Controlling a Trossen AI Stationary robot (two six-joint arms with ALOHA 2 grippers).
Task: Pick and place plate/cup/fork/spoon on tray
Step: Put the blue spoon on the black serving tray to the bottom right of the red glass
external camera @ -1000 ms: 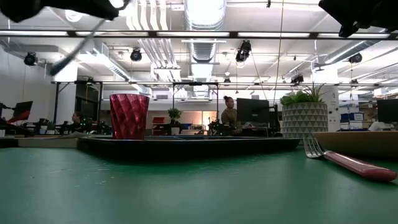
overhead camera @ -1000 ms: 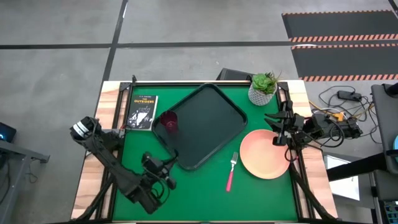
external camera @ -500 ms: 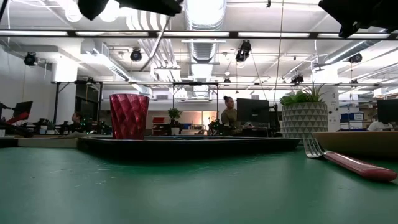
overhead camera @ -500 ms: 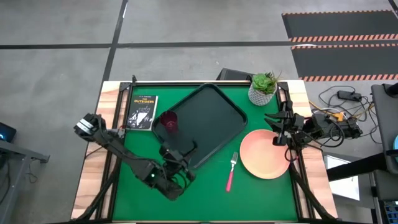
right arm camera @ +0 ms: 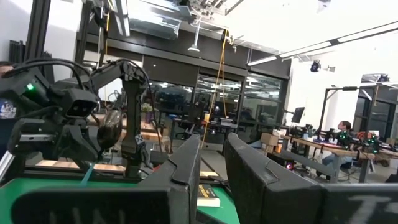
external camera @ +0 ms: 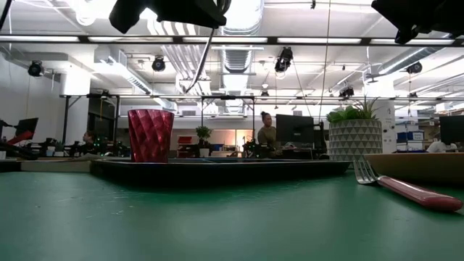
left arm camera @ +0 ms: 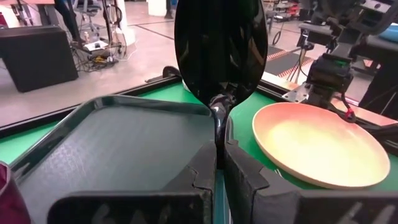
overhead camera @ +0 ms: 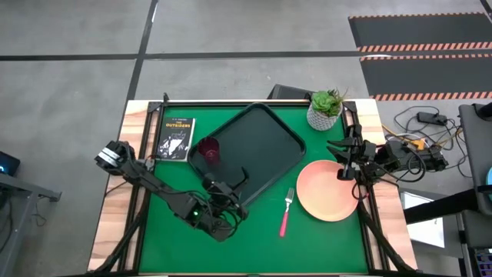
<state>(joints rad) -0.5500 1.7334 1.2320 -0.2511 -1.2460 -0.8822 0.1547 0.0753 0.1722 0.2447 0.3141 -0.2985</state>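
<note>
Left gripper (left arm camera: pixel 219 163): I'm pinching the spoon (left arm camera: pixel 219 56) upright by its handle, carrying it over the tray (left arm camera: pixel 118 134).
Right gripper (right arm camera: pixel 211 163): I'm waiting over the plate (overhead camera: pixel 327 190), fingers slightly parted.

A small black book (overhead camera: pixel 176 138) lies flat near the far left corner of the green table (overhead camera: pixel 323 238) — yellow lettering on its cover. At the far right corner stands a white patterned pot with a green plant (overhead camera: pixel 325 109). Beyond the table, a person (external camera: pixel 267 130) sits at a monitor.
</note>
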